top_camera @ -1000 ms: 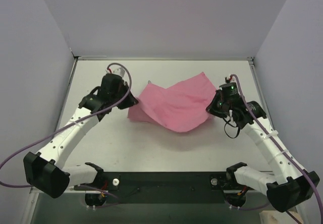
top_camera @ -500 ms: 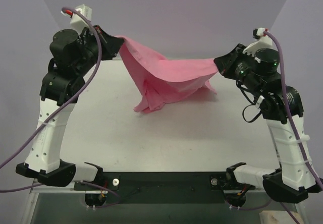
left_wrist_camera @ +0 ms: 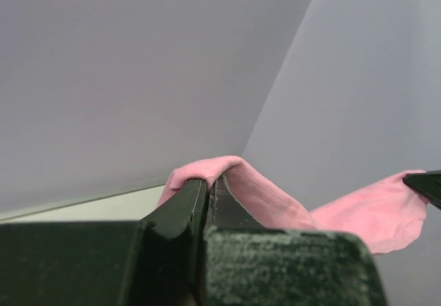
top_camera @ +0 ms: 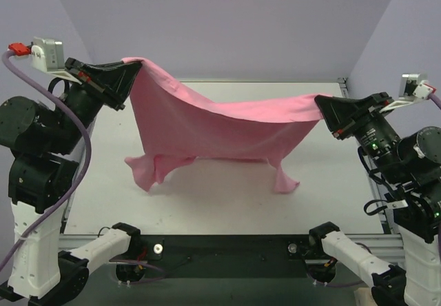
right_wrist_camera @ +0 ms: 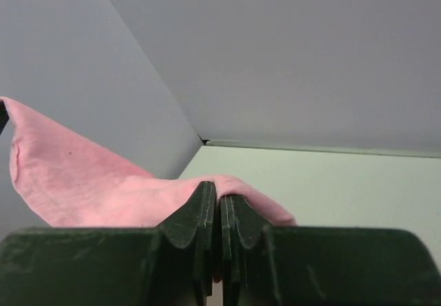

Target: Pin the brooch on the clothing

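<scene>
The pink T-shirt point(top_camera: 207, 130) hangs stretched in the air between both arms, its lower edges drooping close to the white table point(top_camera: 220, 196). My left gripper point(top_camera: 126, 72) is shut on the shirt's upper left corner; pink fabric point(left_wrist_camera: 227, 175) folds over its tips point(left_wrist_camera: 209, 182) in the left wrist view. My right gripper point(top_camera: 320, 106) is shut on the shirt's right corner; fabric point(right_wrist_camera: 103, 189) wraps its tips point(right_wrist_camera: 219, 199) in the right wrist view. The brooch is not visible in any view.
Pale walls enclose the table at the left, back and right. A black base rail point(top_camera: 220, 247) runs along the near edge. Purple cables point(top_camera: 76, 175) trail from the arms.
Both arms have lifted the shirt from low over the table and pulled it apart sideways and upward, so it now hangs spread between them.
</scene>
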Tool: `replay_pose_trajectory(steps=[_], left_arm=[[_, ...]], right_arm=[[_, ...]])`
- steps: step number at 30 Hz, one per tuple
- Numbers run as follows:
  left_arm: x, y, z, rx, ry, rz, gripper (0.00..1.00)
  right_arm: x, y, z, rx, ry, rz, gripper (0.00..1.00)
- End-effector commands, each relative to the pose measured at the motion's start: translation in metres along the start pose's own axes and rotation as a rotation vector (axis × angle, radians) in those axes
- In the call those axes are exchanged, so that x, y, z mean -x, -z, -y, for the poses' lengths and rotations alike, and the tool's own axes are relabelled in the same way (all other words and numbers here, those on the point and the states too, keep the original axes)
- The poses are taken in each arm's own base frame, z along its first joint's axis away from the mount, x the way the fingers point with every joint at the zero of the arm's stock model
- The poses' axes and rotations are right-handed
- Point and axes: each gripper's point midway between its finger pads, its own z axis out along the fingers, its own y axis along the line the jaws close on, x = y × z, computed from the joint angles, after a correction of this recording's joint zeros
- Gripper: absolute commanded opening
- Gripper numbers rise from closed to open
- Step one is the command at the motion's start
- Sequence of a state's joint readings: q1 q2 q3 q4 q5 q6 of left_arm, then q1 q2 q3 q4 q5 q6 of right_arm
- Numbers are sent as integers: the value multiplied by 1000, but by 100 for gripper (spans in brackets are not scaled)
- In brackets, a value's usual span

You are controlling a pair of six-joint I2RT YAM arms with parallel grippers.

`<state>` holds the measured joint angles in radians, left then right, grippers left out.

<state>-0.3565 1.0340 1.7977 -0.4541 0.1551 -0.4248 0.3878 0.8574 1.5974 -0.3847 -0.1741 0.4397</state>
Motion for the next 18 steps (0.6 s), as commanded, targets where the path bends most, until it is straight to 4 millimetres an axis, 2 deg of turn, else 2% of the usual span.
replay_pose_trajectory(steps=[1,4,8,14,15,17,18], left_arm=[[23,0,28,-127,-19,57,0],[26,1,29,-126,-24,64,0],[19,-9,13,-61,-39,53,0],[-14,-42,-21,39,-38,-15,0],[-17,-47,-27,60,-43,-19,0],[-29,-60,-40,89,-48,-45,0],[-32,-64,-44,100,-51,-49,0]], right_arm=[[38,8,-32,134,21,119,0],[42,9,-30,118,32,133,0],[36,-3,-18,67,51,110,0],[5,-49,0,18,63,-4,0],[-4,-62,8,-3,61,-36,0],[-9,-74,18,-14,53,-62,0],[-19,-89,25,-25,30,-99,0]])
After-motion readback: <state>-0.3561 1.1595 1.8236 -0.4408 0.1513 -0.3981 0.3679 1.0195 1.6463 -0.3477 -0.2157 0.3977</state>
